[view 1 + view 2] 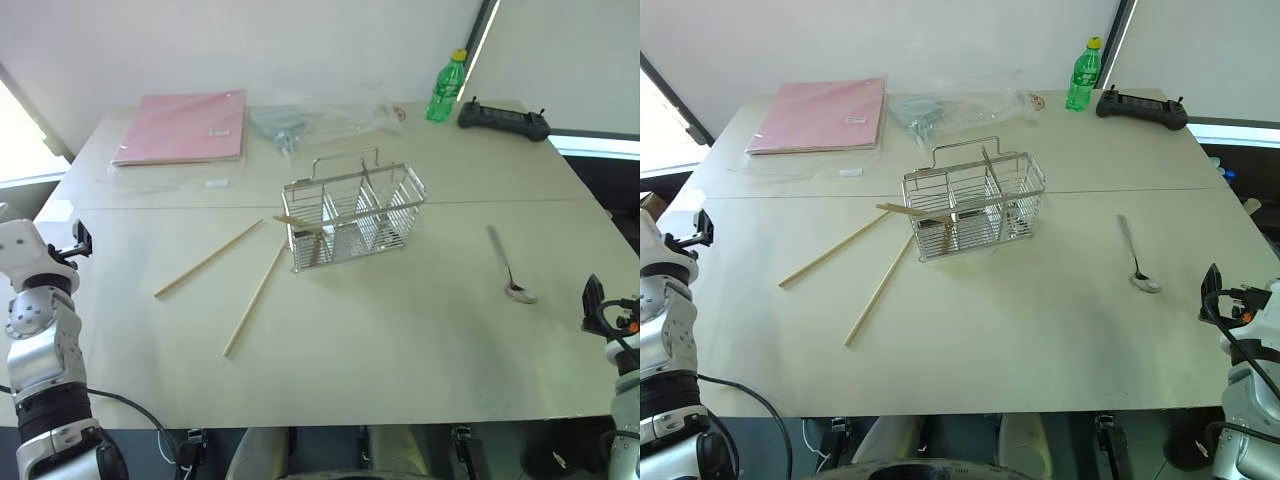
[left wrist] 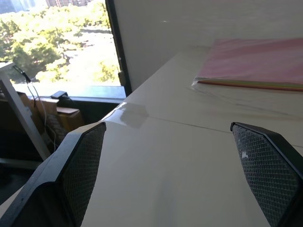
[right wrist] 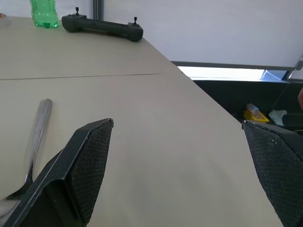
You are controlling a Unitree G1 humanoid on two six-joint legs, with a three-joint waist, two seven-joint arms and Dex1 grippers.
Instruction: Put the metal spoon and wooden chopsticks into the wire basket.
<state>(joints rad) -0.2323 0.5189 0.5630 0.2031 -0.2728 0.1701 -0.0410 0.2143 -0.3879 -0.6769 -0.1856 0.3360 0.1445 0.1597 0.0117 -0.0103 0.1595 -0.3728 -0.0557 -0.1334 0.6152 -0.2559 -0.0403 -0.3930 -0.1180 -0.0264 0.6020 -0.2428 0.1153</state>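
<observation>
Both claws stand spread wide and empty, the right claw [image 3: 175,175] at the bench's [image 1: 400,350] right edge and the left claw [image 2: 175,175] just inside its left edge. Going outward from the right claw, the metal spoon [image 1: 510,265] lies just inward and a little ahead of it, well apart from the left one, so we judge the right arm the nearer for it. Its long axis runs away from us: small oval bowl at the near end, slim shiny handle pointing toward the far edge. Further inward stands the wire basket [image 1: 355,215], upright with its loop handle raised. Beyond it, toward the left claw, the two pale wooden chopsticks [image 1: 230,275] lie flat, fanning from beside the basket toward our near left; we judge the left arm nearer them.
</observation>
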